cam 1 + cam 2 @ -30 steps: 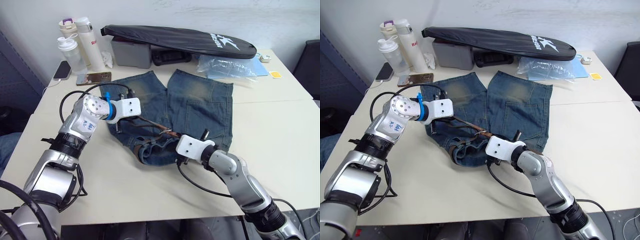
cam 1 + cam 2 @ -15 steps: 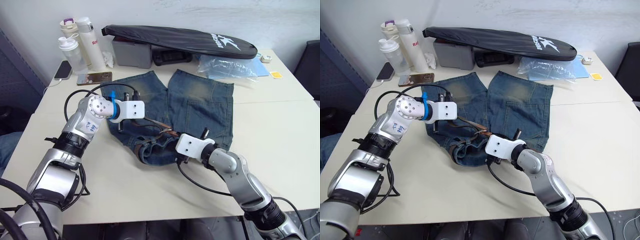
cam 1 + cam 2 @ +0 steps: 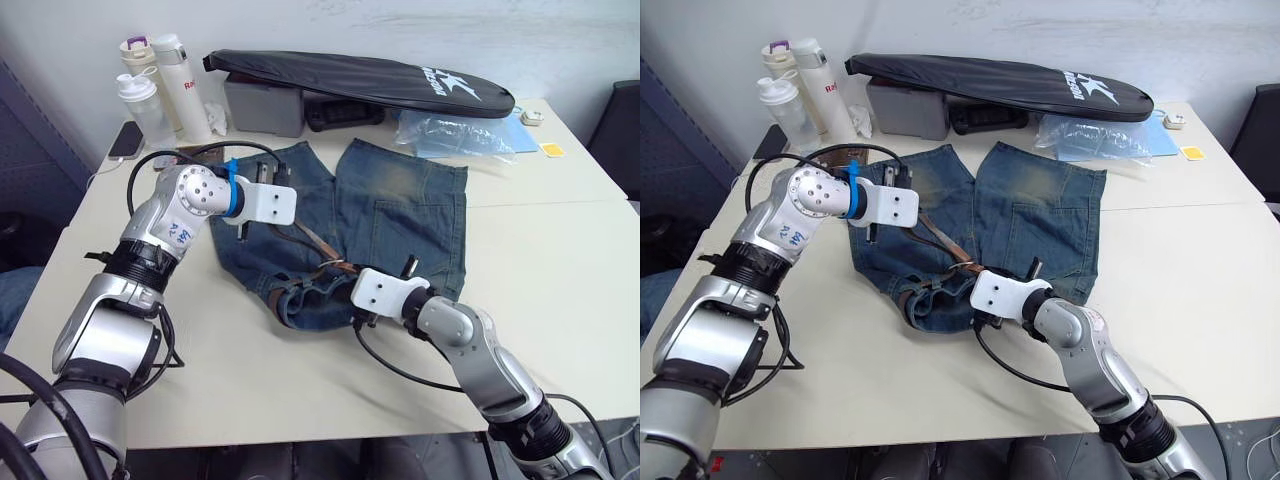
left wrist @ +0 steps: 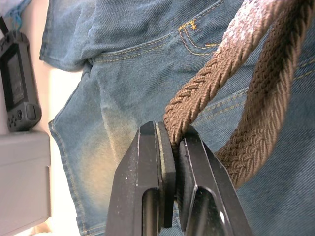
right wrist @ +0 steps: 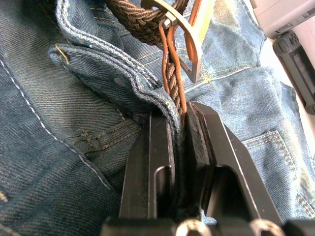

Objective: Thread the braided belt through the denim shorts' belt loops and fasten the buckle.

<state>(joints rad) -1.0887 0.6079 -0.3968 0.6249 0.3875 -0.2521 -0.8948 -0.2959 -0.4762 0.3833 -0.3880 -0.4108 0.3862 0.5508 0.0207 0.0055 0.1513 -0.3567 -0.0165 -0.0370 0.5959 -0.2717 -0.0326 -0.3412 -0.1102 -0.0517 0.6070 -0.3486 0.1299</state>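
Belt: the dark-brown braided belt [image 3: 305, 238] crosses the faded blue denim shorts [image 3: 400, 215], its silver metal buckle [image 5: 189, 46] at the bunched waistband.
Left gripper [image 4: 172, 147]: clamped on the belt.
Right gripper [image 5: 179, 130]: pinching waistband and strap.
Progress: partly threaded, probably; buckle unfastened.

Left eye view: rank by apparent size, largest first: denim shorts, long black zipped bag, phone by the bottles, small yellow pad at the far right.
1. Denim shorts.
2. Long black zipped bag.
3. Phone.
4. Yellow pad.
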